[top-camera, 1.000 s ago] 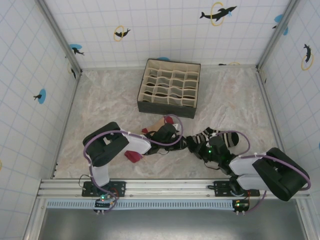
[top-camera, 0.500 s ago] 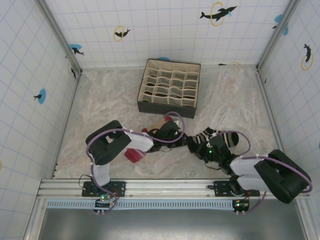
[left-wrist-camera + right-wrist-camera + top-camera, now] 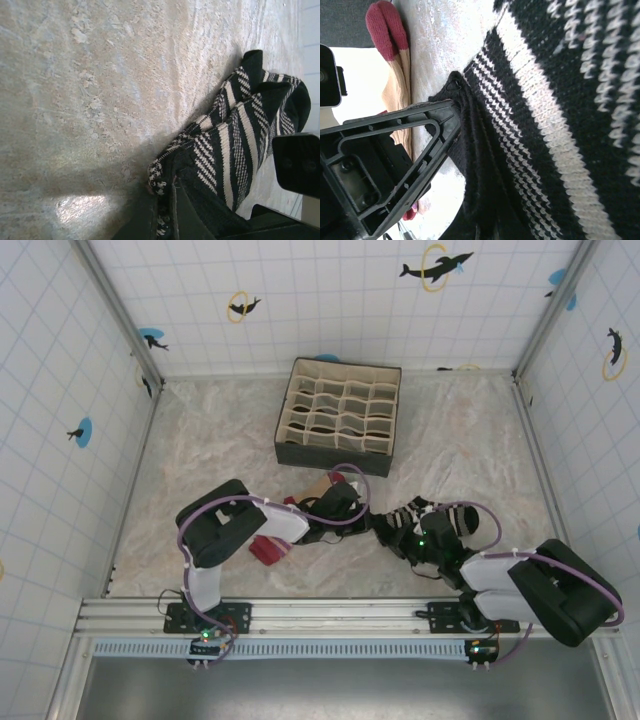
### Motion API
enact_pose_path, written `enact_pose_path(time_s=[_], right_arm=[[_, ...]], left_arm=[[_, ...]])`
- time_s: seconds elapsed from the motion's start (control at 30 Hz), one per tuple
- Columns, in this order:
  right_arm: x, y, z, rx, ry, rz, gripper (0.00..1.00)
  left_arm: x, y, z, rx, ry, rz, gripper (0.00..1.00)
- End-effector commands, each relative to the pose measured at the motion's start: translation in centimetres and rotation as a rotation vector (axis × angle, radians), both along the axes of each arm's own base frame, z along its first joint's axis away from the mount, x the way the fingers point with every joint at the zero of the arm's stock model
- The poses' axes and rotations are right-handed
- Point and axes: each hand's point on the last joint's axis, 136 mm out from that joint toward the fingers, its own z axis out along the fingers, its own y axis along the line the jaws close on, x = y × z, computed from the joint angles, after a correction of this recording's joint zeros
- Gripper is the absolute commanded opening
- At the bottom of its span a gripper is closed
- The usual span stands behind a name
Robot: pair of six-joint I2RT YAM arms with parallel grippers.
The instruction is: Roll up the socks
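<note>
Left gripper (image 3: 368,525) pressed together, pinching striped sock (image 3: 448,516) at left edge. Right gripper (image 3: 405,538) clamped on same sock, near side. Sock lies bunched on table (image 3: 200,440), front right of organizer (image 3: 340,415). Peach sock (image 3: 318,486) partly under left arm (image 3: 280,525).

Black-and-white striped knit sock (image 3: 235,150): coarse knit cloth, matt, fuzzy at cuff edge. Peach sock with dark red toe (image 3: 399,70): finer knit cloth, matt. Bench (image 3: 90,100): mottled grey-beige stone-look top, rough-looking, faint sheen. Beige compartment box with dark sides (image 3: 330,458): soft fabric, matt. Silver rail (image 3: 340,615) along near bench edge: bare metal, satin.
</note>
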Motion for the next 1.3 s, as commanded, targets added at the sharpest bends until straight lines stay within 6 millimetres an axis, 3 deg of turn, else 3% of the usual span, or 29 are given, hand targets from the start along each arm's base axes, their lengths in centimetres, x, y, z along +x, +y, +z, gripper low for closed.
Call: enact_pose_path(time_s=[0.0, 0.13, 0.17, 0.23, 0.27, 0.47, 0.73, 1.1, 1.27], right_arm=[[-2.4, -1.4, -2.9, -0.118, 0.065, 0.075, 0.13], [-1.2, -1.4, -1.7, -0.213, 0.011, 0.118, 0.34], [-0.9, -1.5, -1.3, -0.230, -0.005, 0.118, 0.42], [-0.4, -1.9, -0.7, -0.270, -0.033, 0.114, 0.69], [-0.2, -2.1, -0.5, -0.289, -0.043, 0.111, 0.74], [1.3, -1.9, 1.9, -0.370, -0.197, 0.184, 0.76], [2.7, -1.0, 5.0, -0.722, -0.542, 0.347, 0.77], [0.0, 4.6, 6.9, -1.078, -1.016, 0.563, 0.71], [-0.3, 6.2, 6.3, -1.242, -1.088, 0.596, 0.70]], left_arm=[[-0.3, 3.1, -3.9, 0.167, 0.073, 0.042, 0.00], [0.8, 3.9, -2.6, 0.161, 0.066, 0.067, 0.00], [1.2, 4.2, -2.3, 0.163, 0.064, 0.075, 0.00], [1.9, 5.4, -2.1, 0.181, 0.078, 0.114, 0.00], [2.2, 5.9, -2.0, 0.182, 0.085, 0.135, 0.00], [3.1, 9.3, -1.8, 0.198, 0.158, 0.276, 0.00], [1.8, 9.5, -1.1, 0.189, 0.229, 0.280, 0.00], [0.2, 9.5, -0.8, 0.194, 0.316, 0.260, 0.00], [-0.2, 9.3, -0.5, 0.190, 0.333, 0.244, 0.00]])
